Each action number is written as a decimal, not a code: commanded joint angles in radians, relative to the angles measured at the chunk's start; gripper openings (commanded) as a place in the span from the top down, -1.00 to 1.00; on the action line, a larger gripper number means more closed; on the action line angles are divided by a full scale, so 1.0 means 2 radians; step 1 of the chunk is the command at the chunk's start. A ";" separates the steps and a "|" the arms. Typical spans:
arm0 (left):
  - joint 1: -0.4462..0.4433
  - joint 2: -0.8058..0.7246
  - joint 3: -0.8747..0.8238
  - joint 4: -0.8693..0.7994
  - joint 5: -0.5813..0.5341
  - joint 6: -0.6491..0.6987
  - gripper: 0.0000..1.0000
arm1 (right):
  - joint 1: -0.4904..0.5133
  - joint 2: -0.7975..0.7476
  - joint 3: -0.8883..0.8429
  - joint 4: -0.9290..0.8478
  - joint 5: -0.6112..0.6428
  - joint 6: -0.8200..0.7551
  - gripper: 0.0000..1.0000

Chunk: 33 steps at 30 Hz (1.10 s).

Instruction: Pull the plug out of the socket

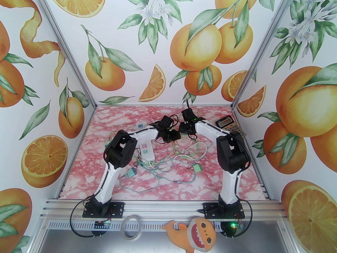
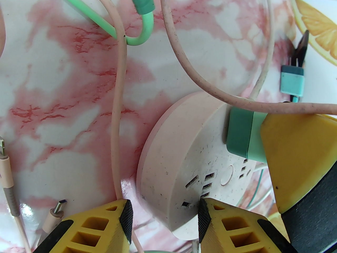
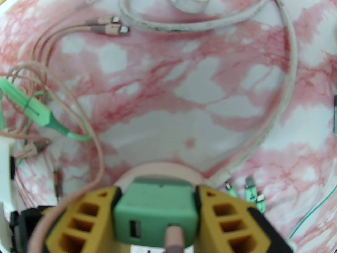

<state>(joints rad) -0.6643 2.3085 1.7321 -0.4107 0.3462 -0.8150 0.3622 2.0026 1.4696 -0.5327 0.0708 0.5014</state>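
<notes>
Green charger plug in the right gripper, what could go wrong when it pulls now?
The round pink socket may lift along with the green charger plug: the left gripper only straddles its rim, not clamping it. The pink cable draped over the plug and right gripper could snag or drag.

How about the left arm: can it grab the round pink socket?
Probably yes. The left gripper straddles the near edge of the socket, jaws open, with just a thin pink cable beside one finger. The right gripper grips the green plug farther along, out of its way.
</notes>
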 commanded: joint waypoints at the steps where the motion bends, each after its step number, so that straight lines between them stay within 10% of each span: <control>1: -0.014 0.048 0.000 -0.096 -0.041 0.019 0.10 | 0.022 0.002 0.011 -0.022 -0.012 0.006 0.32; 16: -0.016 0.073 0.038 -0.152 -0.044 0.029 0.10 | 0.042 0.028 0.066 -0.074 -0.016 0.015 0.33; 33: -0.007 -0.051 -0.070 0.051 -0.011 -0.058 -0.01 | -0.003 -0.009 0.015 -0.023 -0.033 0.066 0.34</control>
<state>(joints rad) -0.6689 2.2589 1.6665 -0.3897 0.3389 -0.8661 0.3546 2.0167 1.5169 -0.6170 0.0658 0.5621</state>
